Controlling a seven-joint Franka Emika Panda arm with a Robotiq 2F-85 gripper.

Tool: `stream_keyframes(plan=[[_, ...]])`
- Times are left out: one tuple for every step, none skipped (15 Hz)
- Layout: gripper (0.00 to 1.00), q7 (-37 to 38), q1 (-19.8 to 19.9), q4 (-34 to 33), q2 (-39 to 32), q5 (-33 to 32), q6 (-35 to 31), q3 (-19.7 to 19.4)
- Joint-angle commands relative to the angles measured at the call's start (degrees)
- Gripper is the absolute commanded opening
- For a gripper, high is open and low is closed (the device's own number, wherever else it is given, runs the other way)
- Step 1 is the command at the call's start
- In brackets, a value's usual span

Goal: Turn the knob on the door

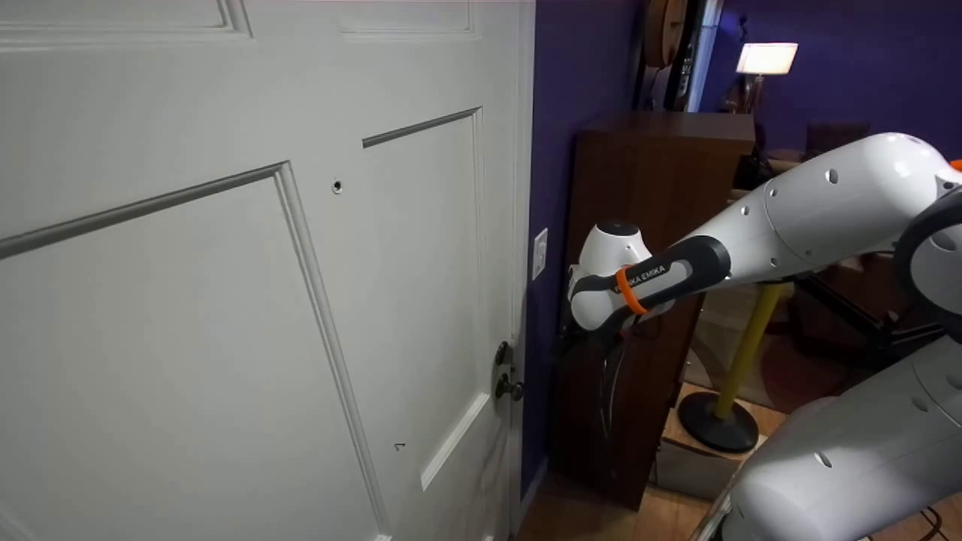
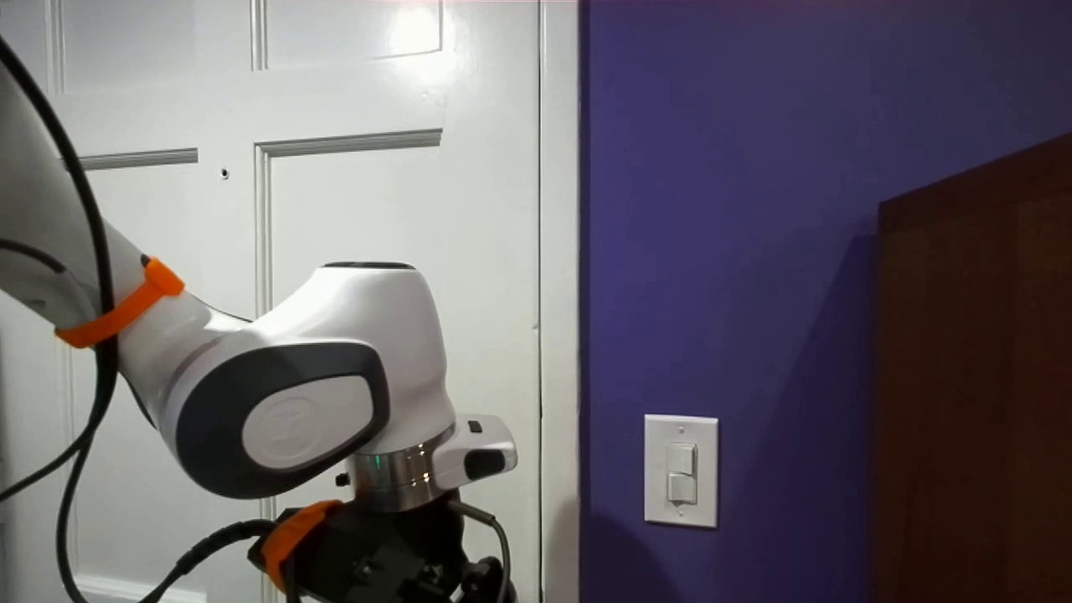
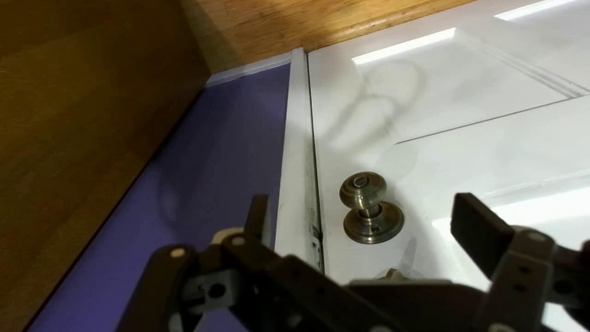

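Note:
The door (image 1: 406,248) is large, white and panelled, and looks shut in its frame; it also shows in an exterior view (image 2: 490,251) and the wrist view (image 3: 461,87). The knob (image 1: 515,390) is small, round and dull metal, near the door's latch edge. In the wrist view the knob (image 3: 362,190) stands out from its round backplate. My gripper (image 3: 366,219) is open, with one finger on each side of the knob in that picture and nothing held. The fingers look apart from the knob. In an exterior view the knob and fingertips are out of view.
A lock piece (image 3: 392,275) beside the knob is partly hidden by my gripper. The white switch plate (image 2: 680,511) is on the purple wall (image 2: 737,251) beside the door frame. A dark brown cabinet (image 1: 639,180) stands close to the arm; it also shows in the wrist view (image 3: 92,115).

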State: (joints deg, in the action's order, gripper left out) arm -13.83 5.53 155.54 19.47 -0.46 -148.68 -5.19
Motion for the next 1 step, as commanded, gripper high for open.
stream_keyframes(plan=[[1.00, 0.4, -0.8, -0.1, 0.1, -0.6, 0.2, -0.8]])
